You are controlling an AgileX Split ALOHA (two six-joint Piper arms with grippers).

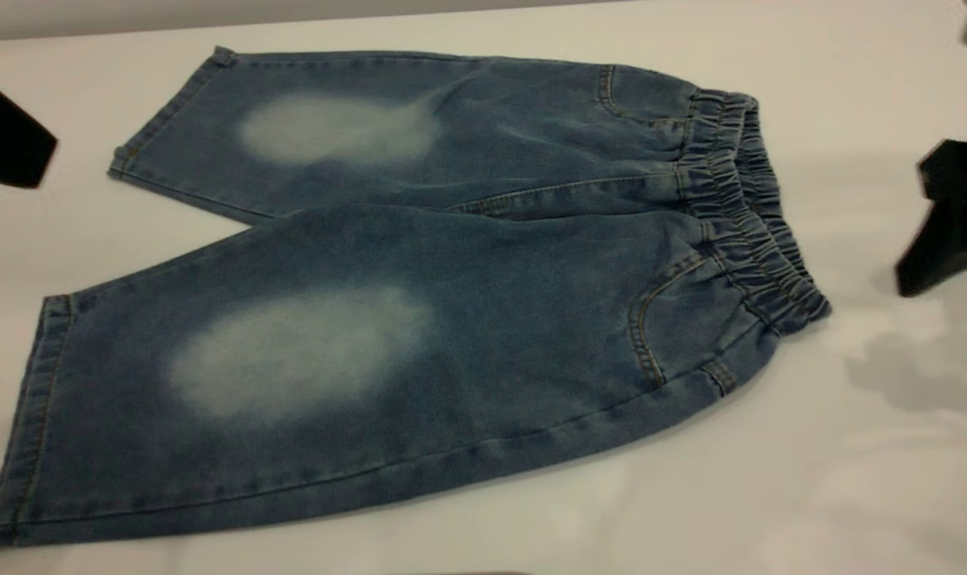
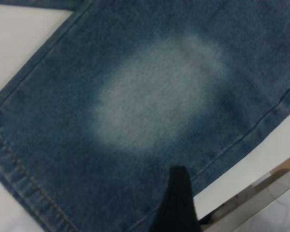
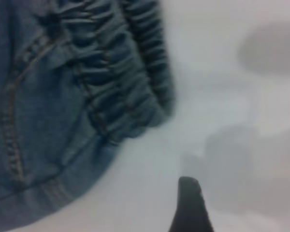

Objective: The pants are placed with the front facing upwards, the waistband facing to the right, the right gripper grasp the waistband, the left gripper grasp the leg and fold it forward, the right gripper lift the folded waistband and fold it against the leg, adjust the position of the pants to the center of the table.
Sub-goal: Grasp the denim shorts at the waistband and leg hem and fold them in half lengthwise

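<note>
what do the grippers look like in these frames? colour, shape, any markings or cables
Only parts show. The left gripper is a matte black, flat-sided angular piece; in its wrist view one black tapered finger with a rounded tip. The right gripper is black and blocky, with a similar dark rounded fingertip. No markings, labels or cables are visible.

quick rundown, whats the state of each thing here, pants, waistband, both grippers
pants: spread flat on the table, front up, unfolded, legs apart
waistband: at the right end, gathered, lying flat, not gripped
right gripper: off the cloth, to the right of the waistband, holding nothing
left gripper: beside the far leg's hem, holding nothing
</note>
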